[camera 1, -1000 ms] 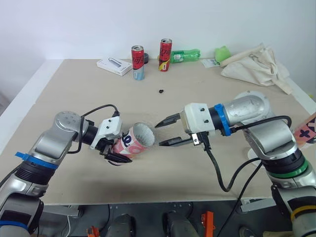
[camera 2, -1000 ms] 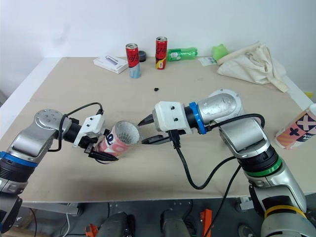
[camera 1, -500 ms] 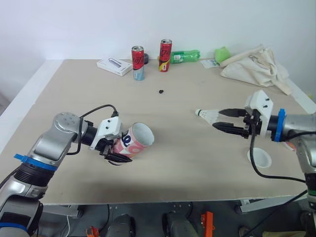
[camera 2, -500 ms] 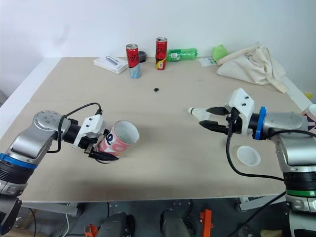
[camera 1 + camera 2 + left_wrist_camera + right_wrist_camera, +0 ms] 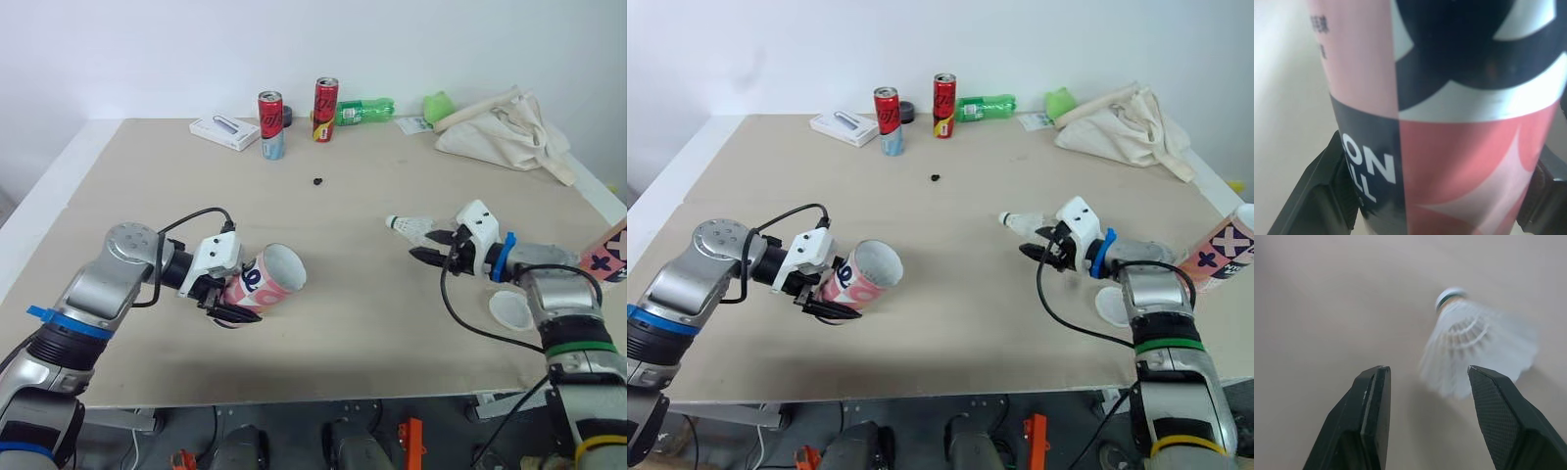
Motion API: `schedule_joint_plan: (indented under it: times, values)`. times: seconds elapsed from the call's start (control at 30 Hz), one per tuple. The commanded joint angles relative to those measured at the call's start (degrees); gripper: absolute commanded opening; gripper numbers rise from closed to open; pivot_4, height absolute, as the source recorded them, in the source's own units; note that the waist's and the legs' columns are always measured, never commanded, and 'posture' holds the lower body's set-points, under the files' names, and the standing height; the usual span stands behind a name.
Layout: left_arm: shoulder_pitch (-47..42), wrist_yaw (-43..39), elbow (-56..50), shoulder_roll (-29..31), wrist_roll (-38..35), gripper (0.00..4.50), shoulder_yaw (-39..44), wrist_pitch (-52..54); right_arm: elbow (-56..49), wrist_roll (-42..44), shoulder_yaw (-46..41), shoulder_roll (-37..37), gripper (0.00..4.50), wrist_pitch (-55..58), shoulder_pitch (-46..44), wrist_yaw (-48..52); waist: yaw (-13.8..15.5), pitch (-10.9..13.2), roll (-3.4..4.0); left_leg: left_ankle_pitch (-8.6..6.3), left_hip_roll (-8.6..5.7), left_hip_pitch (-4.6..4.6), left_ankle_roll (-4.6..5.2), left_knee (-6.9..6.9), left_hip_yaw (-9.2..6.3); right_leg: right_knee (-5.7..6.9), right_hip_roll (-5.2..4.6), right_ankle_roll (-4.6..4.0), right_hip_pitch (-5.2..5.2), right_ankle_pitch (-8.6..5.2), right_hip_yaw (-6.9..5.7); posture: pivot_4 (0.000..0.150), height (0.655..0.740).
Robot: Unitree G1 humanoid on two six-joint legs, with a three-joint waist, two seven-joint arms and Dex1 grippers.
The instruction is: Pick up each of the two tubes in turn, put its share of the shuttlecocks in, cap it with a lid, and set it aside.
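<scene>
One tube [image 5: 265, 281] clamped in left fingers [image 5: 1320, 196]; second tube [image 5: 608, 262] cropped at edge; right fingers [image 5: 1371, 426] apart near shuttlecock [image 5: 409, 226].

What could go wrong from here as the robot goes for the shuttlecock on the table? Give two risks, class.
1. The shuttlecock lies off-centre ahead of the open right gripper, nearer one finger; closing now might nudge it away or crush feathers.
2. The lid and the second tube at the table edge sit close by the right arm; a careless swing could knock them.
</scene>
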Motion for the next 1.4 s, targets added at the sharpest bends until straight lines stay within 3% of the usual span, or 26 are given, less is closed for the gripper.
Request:
schedule_joint_plan:
  times: [0.03, 0.13, 0.17, 0.23, 0.33, 0.37, 0.6, 0.83, 0.93, 1.1, 1.4]
  values:
    - [0.6, 0.4, -1.5, 0.7, -0.4, 3.53, 0.3, 0.6, 5.6, -1.6, 0.3, 1.3, 2.74, -3.5, -4.6, -0.2, -0.1, 0.0, 0.00, 0.00, 0.00, 0.01, 0.00, -0.01, 0.00, 0.00, 0.00, -0.03, 0.00, 0.00, 0.00, 0.150, 0.7400]
    - [0.8, 0.6, -1.8, 0.8, -0.5, 3.53, 0.5, 0.8, 10.8, -3.0, 0.9, 2.7, 2.74, -5.4, -7.8, -0.7, -0.2, 0.0, 0.00, 0.00, 0.00, 0.00, 0.00, -0.03, -0.01, 0.00, 0.00, -0.04, 0.00, 0.00, 0.00, 0.150, 0.7400]
    - [0.9, 0.8, -2.0, 0.9, -0.6, 3.53, 0.5, 0.9, 12.6, -3.3, 1.0, 3.4, 2.53, -5.8, -8.9, -0.8, -0.2, 0.0, 0.00, 0.00, 0.00, 0.00, 0.00, -0.03, -0.01, 0.00, -0.01, -0.04, 0.00, 0.00, 0.00, 0.150, 0.7400]
    - [1.0, 0.9, -2.3, 1.0, -0.7, 3.53, 0.7, 1.2, 15.2, -3.7, 1.0, 4.2, 1.95, -6.8, -10.3, -0.7, -0.3, 0.0, 0.00, 0.00, -0.01, 0.00, 0.00, -0.03, 0.00, -0.01, -0.01, -0.04, 0.00, 0.00, 0.00, 0.150, 0.7400]
    - [1.3, 1.2, -2.8, 1.3, -0.9, 3.53, 0.9, 1.6, 17.1, -3.4, 0.3, 4.8, 0.36, -7.8, -11.1, -0.2, -0.3, 0.0, 0.00, 0.00, -0.01, -0.01, 0.00, -0.04, -0.01, -0.01, -0.02, -0.04, 0.00, 0.00, 0.00, 0.150, 0.7400]
    - [1.4, 1.3, -2.9, 1.4, -1.0, 3.53, 1.0, 1.7, 17.2, -3.2, 0.1, 4.8, 0.08, -8.0, -11.0, 0.1, -0.3, 0.0, 0.00, 0.00, -0.01, -0.01, 0.00, -0.05, -0.01, -0.01, -0.02, -0.04, 0.00, 0.00, 0.00, 0.150, 0.7400]
    - [1.6, 1.5, -2.9, 1.8, -1.3, 3.53, 0.8, 1.7, 11.0, -0.7, -2.3, 2.6, 0.08, -7.8, -9.0, 2.4, -0.5, 0.0, 0.01, 0.00, 0.00, 0.00, 0.00, -0.05, -0.01, 0.00, -0.02, -0.05, -0.01, 0.01, 0.00, 0.150, 0.7400]
    - [0.8, 1.0, -1.9, 1.5, -1.3, 3.53, 0.3, 1.3, -41.7, 15.6, -1.9, -7.4, 0.08, 8.6, 5.2, 18.1, -0.2, 0.0, 0.13, -0.06, -0.01, -0.09, 0.02, -0.16, -0.10, 0.02, -0.04, 0.03, -0.10, -0.11, -0.05, 0.150, 0.7400]
    - [0.1, 0.8, -1.3, 1.1, -1.1, 3.53, -0.1, 1.0, -53.9, 17.0, 1.3, -9.4, 0.08, 12.7, 5.2, 18.0, -0.3, 0.0, 0.12, -0.06, 0.03, -0.04, 0.01, -0.18, -0.19, 0.02, 0.01, 0.02, -0.06, -0.17, -0.15, 0.150, 0.7400]
    - [-0.4, 1.1, -0.9, -0.1, -0.9, 3.53, -0.4, 0.8, -56.5, 12.8, 7.3, -6.2, 0.08, 13.8, -0.6, 14.1, -0.2, 0.0, 0.08, 0.16, 0.05, -0.01, -0.06, -0.05, -0.13, 0.03, 0.01, 0.15, -0.04, -0.11, -0.18, 0.150, 0.7400]
    - [-0.6, 1.1, -0.1, -0.7, -0.4, 3.53, -0.4, 0.1, -56.7, 9.1, 16.2, -2.2, 0.08, 10.8, -5.3, 17.6, 0.3, 0.0, 0.02, 0.18, 0.02, -0.09, 0.08, 0.01, -0.03, 0.00, -0.06, 0.18, -0.09, -0.05, -0.13, 0.150, 0.7400]
